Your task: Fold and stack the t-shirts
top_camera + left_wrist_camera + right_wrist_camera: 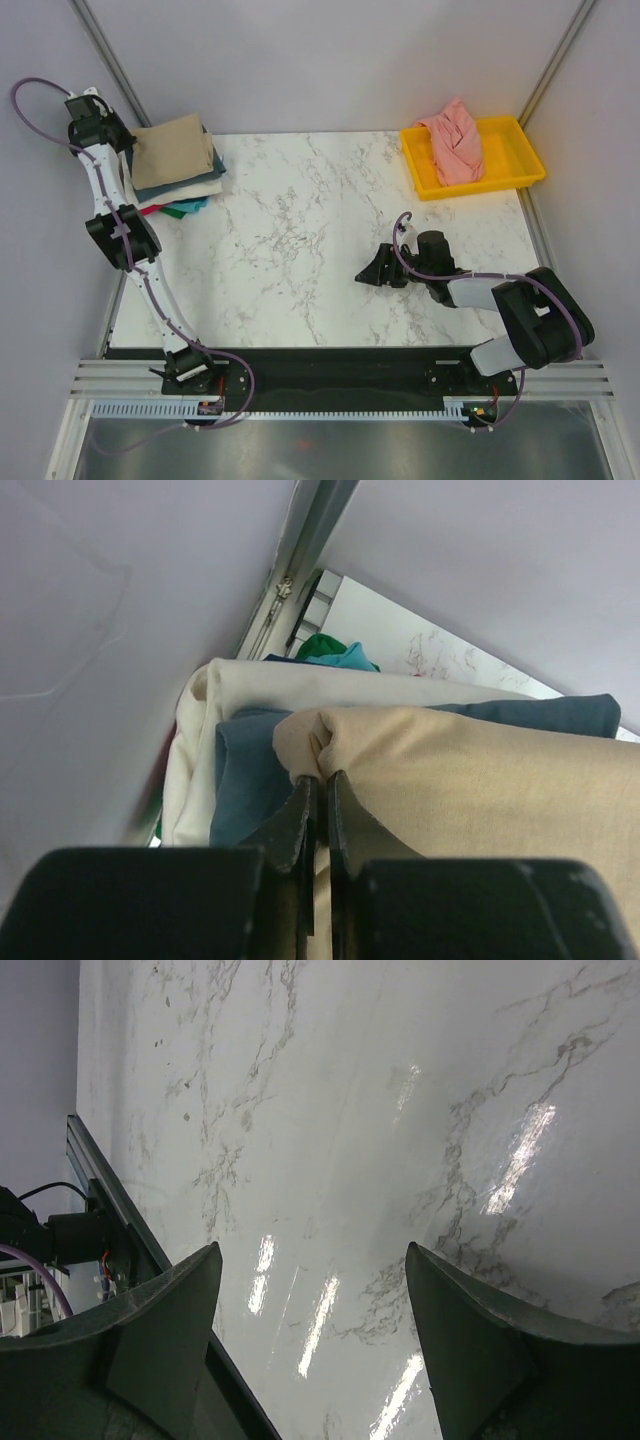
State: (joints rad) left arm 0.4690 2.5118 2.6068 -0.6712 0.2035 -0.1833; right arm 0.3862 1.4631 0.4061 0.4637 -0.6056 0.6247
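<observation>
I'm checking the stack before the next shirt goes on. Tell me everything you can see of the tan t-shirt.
The tan t-shirt is soft, plain cloth folded into a rough rectangle, lying on top of the stack at the far left corner of the table. Directly beneath it shows a slate-blue shirt, then a cream shirt. The left gripper is shut on a bunched fold at its edge, puckering the cloth there.
</observation>
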